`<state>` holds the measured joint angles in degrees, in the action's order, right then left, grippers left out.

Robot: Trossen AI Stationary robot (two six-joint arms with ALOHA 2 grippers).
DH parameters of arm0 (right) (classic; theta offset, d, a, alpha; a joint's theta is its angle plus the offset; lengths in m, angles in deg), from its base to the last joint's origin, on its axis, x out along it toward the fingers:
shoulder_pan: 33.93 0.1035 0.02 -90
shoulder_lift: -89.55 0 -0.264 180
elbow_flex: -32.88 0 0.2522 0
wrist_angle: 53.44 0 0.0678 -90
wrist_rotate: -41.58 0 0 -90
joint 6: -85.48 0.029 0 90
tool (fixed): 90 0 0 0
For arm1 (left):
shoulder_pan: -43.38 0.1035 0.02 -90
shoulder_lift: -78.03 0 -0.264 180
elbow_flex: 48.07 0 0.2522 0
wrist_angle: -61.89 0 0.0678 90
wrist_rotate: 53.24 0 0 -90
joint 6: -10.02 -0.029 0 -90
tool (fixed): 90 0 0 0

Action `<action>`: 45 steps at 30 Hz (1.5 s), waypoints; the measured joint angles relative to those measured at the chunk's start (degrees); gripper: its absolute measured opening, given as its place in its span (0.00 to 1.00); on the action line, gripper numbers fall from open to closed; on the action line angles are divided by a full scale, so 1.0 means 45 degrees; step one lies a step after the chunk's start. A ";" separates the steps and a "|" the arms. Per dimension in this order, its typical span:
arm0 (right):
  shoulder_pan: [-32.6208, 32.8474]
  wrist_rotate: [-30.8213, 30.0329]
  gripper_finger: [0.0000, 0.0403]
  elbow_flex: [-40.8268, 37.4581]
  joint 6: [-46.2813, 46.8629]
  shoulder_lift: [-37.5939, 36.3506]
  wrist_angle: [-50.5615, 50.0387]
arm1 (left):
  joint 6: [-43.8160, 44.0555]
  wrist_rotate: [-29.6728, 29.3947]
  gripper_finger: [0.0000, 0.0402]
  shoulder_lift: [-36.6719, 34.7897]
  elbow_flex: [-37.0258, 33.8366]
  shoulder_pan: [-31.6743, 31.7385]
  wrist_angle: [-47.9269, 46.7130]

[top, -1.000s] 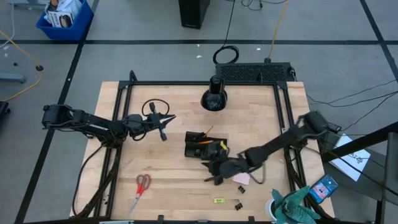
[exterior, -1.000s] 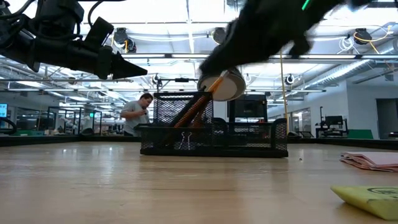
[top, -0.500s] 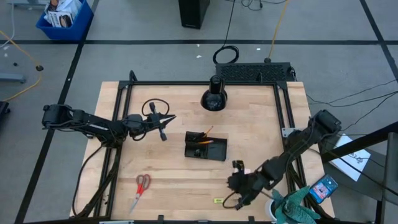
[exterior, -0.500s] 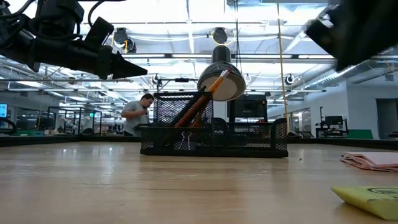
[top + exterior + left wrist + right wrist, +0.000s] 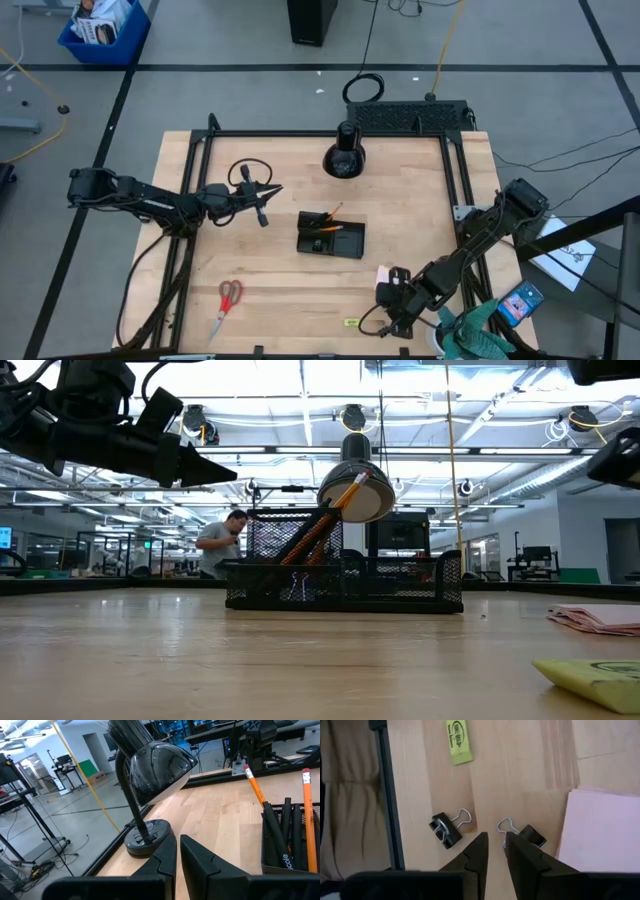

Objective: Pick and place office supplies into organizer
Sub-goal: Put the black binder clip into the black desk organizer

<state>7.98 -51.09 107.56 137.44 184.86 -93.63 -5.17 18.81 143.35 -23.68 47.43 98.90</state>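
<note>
Wooden bench (image 5: 420,200) carrying everything, black frame around it. Black desk lamp (image 5: 150,765) just ahead of left claw (image 5: 176,851), base on bench. Black mesh organizer (image 5: 331,237) mid-bench, ahead and to one side of left claw, well apart from right claw (image 5: 493,844); orange pencils (image 5: 255,785) and dark pens (image 5: 280,840) standing tilted inside it. Left claw raised over bench's left half, fingers nearly touching with a thin gap, gripping nothing. Right claw low over bench near front right corner, fingers narrowly parted, nothing between them. Red-handled scissors (image 5: 227,305) flat on bench at front left, well apart from both claws. Pink sticky-note pad (image 5: 600,835) just beside right claw, flat on bench. Yellow-green piece (image 5: 458,740) ahead of right claw, near but apart from it. Two black binder clips flanking right claw tips: one clip (image 5: 447,827) just beside one finger, other clip (image 5: 527,834) just beside other finger, its wire loop close to the fingertip; contact hard to tell. Person (image 5: 218,545) in room beyond bench, far behind organizer in low view.
</note>
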 joint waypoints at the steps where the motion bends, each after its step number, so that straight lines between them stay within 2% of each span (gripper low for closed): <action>1: 0.0000 -0.0003 0.15 0.0000 0.0100 0.0000 0.0000 | -0.0041 0.0000 0.08 0.0000 0.0000 0.0000 0.0000; 13: -0.0118 0.0202 0.15 0.0070 0.0968 0.1033 0.0192 | -0.0031 -0.0003 0.08 0.0000 0.0000 0.0000 0.0000; 27: -0.0233 0.0331 0.15 0.0053 0.1016 0.1010 -0.0967 | -0.0036 -0.0005 0.08 0.0000 0.0000 -0.0005 0.0000; 33: -0.0228 0.0283 0.07 0.0044 0.0576 0.0858 -0.1416 | -0.0033 -0.0010 0.08 0.0000 0.0000 -0.0004 0.0000; 36: -0.0194 -0.0188 0.01 0.0015 0.0158 0.0574 -0.1593 | -0.0031 -0.0010 0.08 0.0000 0.0000 -0.0001 0.0002; 45: -0.0219 -0.1023 0.00 0.0370 -0.0224 0.0052 -0.1990 | -0.0041 -0.0015 0.08 0.0000 0.0000 -0.0005 0.0005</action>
<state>7.00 -55.70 109.23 136.43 185.09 -102.59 -5.36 18.74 143.35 -23.68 47.41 98.92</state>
